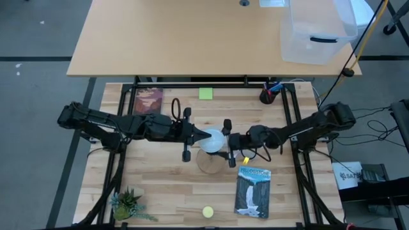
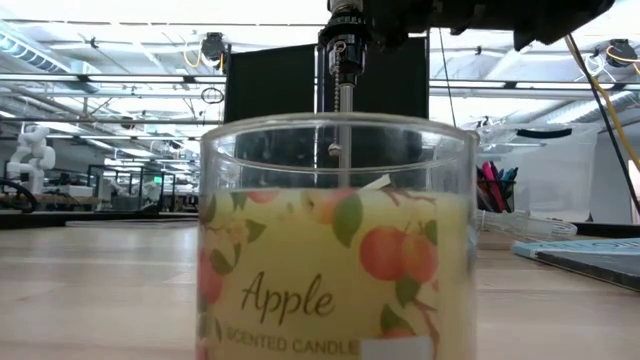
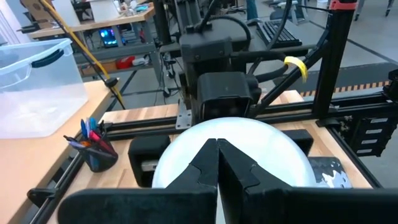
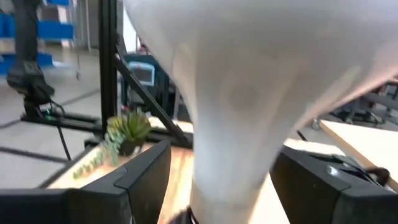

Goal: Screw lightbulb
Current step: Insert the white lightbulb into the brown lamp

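Near the middle of the wooden surface (image 1: 166, 185), just above the round wooden base (image 1: 211, 161): the lightbulb (image 1: 213, 140), white globe up, seen from above between the two arms. Left hand (image 1: 203, 135) reaching in from the left, fingers pressed together with nothing between them, tips reaching over the top of the globe. In the left wrist view, closed dark fingers (image 3: 217, 168) meeting in a point in front of the white globe (image 3: 249, 140), the right arm's black wrist block right behind it. Right hand (image 1: 228, 142) coming from the right, fingers spread on either side of the bulb. In the right wrist view, tapering white neck (image 4: 239, 124) filling the centre, one dark finger (image 4: 146, 171) on each side with a visible gap to the bulb; not clamping it.

Elsewhere on the surface: a Yellowstone book (image 1: 252, 191) at front right, a small yellow disc (image 1: 208, 211) at the front edge, a small potted plant (image 1: 124, 206) at front left, a brown book (image 1: 147, 101) and a green sticky note (image 1: 205, 94) toward the back, a pen cup (image 1: 268, 94) at back right. Close to the low camera, an apple scented candle jar (image 2: 335, 250) blocking most of the scene. Behind, on a second table, a clear plastic bin (image 1: 316, 32).
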